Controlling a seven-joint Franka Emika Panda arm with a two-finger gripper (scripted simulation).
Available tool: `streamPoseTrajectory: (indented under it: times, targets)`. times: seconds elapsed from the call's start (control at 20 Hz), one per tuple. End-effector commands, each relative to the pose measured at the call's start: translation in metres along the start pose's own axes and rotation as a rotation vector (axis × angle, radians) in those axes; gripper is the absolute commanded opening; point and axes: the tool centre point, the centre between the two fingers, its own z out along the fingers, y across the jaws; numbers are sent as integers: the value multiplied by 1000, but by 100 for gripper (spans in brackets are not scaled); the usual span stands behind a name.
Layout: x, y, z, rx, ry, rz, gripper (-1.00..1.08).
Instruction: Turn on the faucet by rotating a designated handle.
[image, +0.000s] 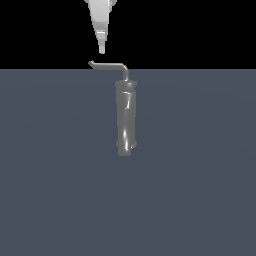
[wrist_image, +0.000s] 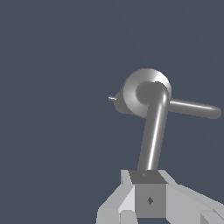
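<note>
White and tapering, your gripper (image: 102, 49) hangs tip-down just above the outer end of the handle (image: 107, 64), a small gap showing between them in the exterior view, so nothing is touching yet. From the wrist view the fingertips (wrist_image: 148, 199) look drawn close together with no rod between them, though whether they are fully together you cannot tell from either picture. That thin silver-grey rod runs level toward the exterior view's left, its flared tip almost under your gripper, then bends down into the top of the faucet (image: 126, 117), the glossy dark-grey cylinder standing upright on the slate-grey floor (image: 200, 190). Seen from the wrist, the handle reaches from your fingers out to the faucet's round top, and a second, shorter bar (wrist_image: 194, 107) sticks out sideways. By my judgement only the approach is done: contact and the whole rotation remain ahead of you.
</note>
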Motion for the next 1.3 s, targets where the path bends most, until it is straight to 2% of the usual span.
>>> streamPoseTrajectory:
  times: [0.0, 0.65, 0.9, 1.25]
  targets:
    - [-3, -9, 10, 2, 10, 49, -100]
    - [-12, -31, 37, 7, 38, 162, -100]
    - [-12, -31, 37, 6, 38, 162, -100]
    - [-16, -13, 37, 6, 38, 162, -100]
